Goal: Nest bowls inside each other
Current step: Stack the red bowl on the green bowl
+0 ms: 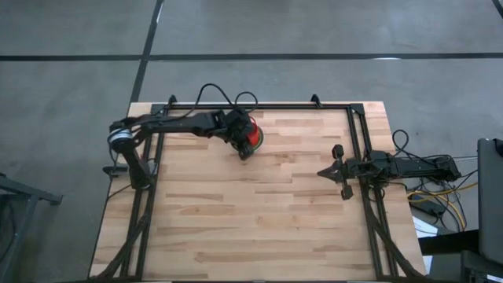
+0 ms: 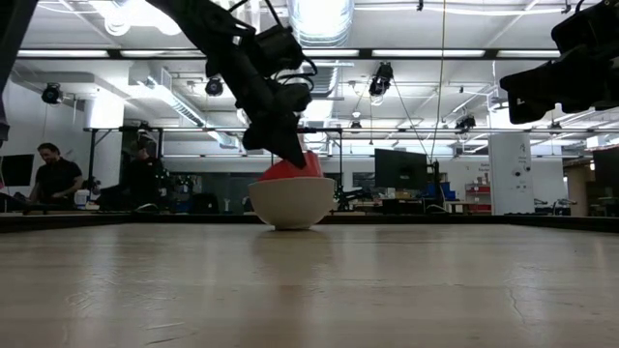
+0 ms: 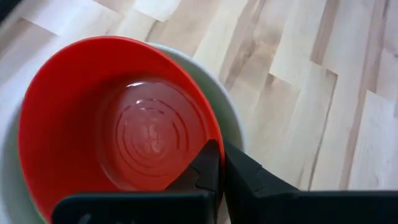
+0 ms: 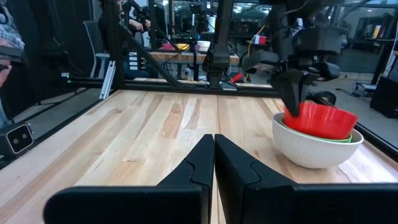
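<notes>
From above, the left gripper [image 1: 245,151] sits over a stack of bowls near the far edge of the table [image 1: 259,220], and only a sliver of red bowl [image 1: 253,138] and green shows past the arm. The low view adds the outermost piece, a ribbed white bowl [image 2: 291,201] standing on the wood, with the red bowl [image 2: 286,170] tilted up out of it. The right wrist view alone shows the thin rim of a green bowl [image 4: 323,138] between red [image 4: 320,119] and white [image 4: 311,149]. The left wrist view looks into the glossy red bowl [image 3: 93,112], its floor marked with concentric rings, and shows the left fingers [image 3: 249,180] pinched together on its rim, one inside and one outside; the white bowl [image 3: 227,109] curves behind. The right gripper [image 1: 339,170] waits at the table's right edge, well apart, its fingers [image 4: 236,168] pressed together on nothing. The table is pale planks in a dark frame.
</notes>
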Motion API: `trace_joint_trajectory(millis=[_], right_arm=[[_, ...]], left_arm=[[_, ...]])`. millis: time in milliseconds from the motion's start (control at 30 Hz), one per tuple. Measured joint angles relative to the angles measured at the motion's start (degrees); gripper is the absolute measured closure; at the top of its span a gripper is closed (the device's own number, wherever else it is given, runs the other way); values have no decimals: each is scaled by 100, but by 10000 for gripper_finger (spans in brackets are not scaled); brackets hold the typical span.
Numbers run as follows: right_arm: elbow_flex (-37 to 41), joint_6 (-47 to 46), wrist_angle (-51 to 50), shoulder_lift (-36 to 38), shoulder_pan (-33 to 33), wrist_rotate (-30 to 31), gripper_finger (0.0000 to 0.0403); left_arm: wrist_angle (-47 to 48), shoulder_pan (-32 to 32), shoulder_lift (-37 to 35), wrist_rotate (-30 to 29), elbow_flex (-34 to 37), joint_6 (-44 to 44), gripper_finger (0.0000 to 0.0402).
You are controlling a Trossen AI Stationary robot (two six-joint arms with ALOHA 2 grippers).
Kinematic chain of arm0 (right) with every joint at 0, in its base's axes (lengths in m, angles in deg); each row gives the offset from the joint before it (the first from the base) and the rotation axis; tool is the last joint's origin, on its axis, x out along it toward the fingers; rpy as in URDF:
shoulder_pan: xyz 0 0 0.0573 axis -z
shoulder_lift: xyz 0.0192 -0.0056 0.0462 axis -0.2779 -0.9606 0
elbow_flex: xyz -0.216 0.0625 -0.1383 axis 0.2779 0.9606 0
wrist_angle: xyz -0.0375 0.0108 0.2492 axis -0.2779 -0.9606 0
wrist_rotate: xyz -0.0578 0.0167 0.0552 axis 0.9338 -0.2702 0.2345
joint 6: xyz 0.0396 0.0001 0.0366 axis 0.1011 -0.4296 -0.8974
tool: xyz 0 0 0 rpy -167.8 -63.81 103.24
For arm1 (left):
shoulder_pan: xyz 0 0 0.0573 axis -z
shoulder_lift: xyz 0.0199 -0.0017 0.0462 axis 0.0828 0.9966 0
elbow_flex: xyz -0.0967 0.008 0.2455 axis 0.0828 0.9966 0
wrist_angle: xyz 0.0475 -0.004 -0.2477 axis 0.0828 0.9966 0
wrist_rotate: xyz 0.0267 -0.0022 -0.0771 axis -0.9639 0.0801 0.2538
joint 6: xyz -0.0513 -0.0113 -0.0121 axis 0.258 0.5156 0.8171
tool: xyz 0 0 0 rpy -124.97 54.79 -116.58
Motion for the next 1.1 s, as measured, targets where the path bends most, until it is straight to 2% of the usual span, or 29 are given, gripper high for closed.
trace_joint_trajectory(millis=[533,733,1100], right_arm=[[1,0,0,0,0,-1,394],[1,0,0,0,0,0,394],[0,0,0,1,0,0,394]], left_arm=[[58,4,66,123,-191,17,318],[259,4,65,-100,-472,-68,293],[328,17,64,-135,-493,-127,287]])
